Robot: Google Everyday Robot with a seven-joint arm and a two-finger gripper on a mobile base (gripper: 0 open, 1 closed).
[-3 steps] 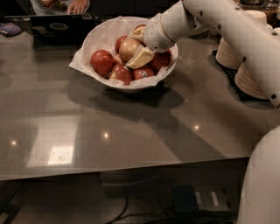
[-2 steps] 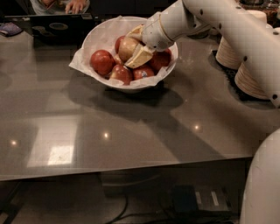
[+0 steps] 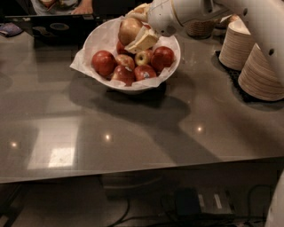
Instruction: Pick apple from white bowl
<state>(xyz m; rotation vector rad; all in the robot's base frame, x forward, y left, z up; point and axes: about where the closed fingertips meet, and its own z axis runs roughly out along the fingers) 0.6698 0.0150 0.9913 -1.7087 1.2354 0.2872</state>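
On grey table (image 3: 133, 146), white bowl (image 3: 133, 88) stood at far side, crinkled paper lining over rim. Over bowl's back part, gripper (image 3: 136, 25) clamped on apple (image 3: 128, 30), just above red apples (image 3: 104, 62). Risk, as judged: round fruit slipping from shallow pinch, dropping, knocking red ones out.

1. I take this for an office break area or snack counter: a long grey counter (image 3: 133, 133), glossy with ceiling-light reflections.
2. Stacks of paper bowls (image 3: 262, 71) stand on a black mat (image 3: 228, 73) at my right.
3. A white bowl (image 3: 171, 64) of fruit sits out. My gripper (image 3: 136, 27) hangs over it, clamped around the apple (image 3: 126, 31).
4. Cables (image 3: 128, 208) run beneath the counter, and a person's hand (image 3: 83, 8) rests at the far edge.
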